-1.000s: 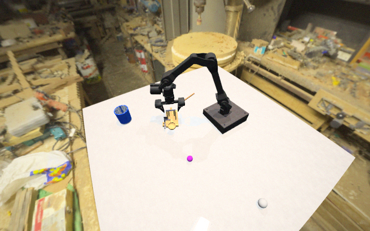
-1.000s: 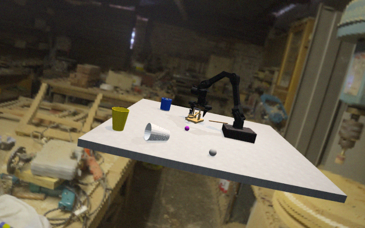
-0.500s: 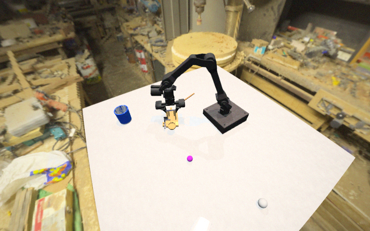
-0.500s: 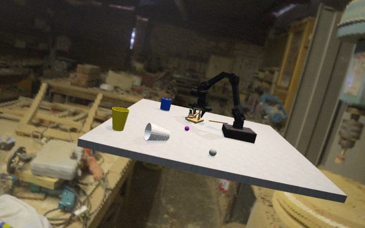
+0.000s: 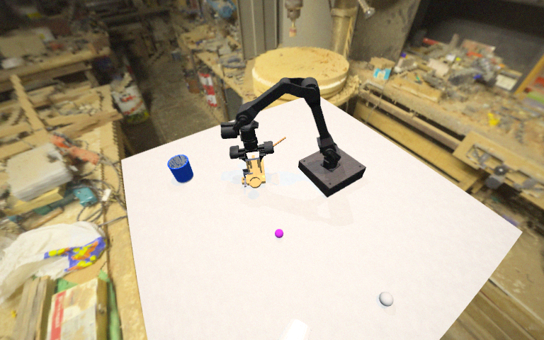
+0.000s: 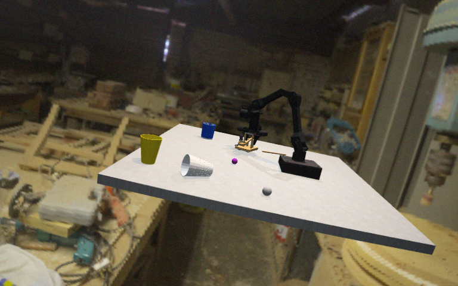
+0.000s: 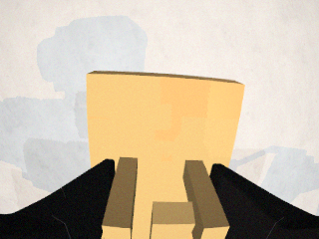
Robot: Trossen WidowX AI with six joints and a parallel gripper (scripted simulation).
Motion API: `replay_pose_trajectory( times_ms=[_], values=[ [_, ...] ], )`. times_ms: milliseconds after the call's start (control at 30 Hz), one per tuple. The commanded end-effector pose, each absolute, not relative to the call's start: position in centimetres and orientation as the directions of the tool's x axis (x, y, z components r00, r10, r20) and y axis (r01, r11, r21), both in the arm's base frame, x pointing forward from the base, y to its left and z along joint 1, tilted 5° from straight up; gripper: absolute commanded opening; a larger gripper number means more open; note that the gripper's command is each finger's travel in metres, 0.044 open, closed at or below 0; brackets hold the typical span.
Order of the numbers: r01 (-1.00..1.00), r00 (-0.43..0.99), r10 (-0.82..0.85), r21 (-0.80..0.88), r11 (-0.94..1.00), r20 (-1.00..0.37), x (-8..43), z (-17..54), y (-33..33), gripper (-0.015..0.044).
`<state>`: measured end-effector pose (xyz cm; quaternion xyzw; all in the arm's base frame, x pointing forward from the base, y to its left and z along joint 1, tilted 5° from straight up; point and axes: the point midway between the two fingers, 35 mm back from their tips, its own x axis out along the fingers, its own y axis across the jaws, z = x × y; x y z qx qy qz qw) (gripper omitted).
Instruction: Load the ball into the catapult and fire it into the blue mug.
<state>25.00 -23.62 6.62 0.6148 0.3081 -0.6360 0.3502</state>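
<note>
- My jaws (image 5: 253, 155) (image 6: 253, 136), pointing down, pinch the two uprights of the wooden catapult (image 5: 260, 176) (image 6: 246, 148) (image 7: 135, 110) from either side.
- The catapult is held just above the tabletop (image 5: 224, 260) (image 6: 229, 188) (image 7: 199, 35), between the blue mug (image 5: 182, 170) (image 6: 207, 131) and my arm's dark base (image 5: 328, 186) (image 6: 299, 168).
- The blue mug stands upright.
- The purple ball (image 5: 279, 233) (image 6: 234, 161) lies on the tabletop, apart from the catapult; a grey ball (image 5: 385, 298) (image 6: 266, 190) lies farther off.
- In the exterior view, a yellow cup (image 6: 149, 149) stands upright near a white cup (image 6: 199, 167) on its side.
</note>
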Motion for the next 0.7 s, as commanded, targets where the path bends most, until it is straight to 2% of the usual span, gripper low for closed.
replay_pose_trajectory(
  times_ms=[0,167,667],
  values=[
    [0.820,0.041,-0.103,0.093,-0.565,-0.994,25.54,9.49,-23.97,0.0000],
    [0.864,0.042,-0.103,0.088,-0.496,-0.994,25.57,9.47,-23.99,0.0000],
    [0.999,0.045,-0.102,0.046,-0.009,-0.994,26.44,9.39,-24.38,0.0000]
  ],
)
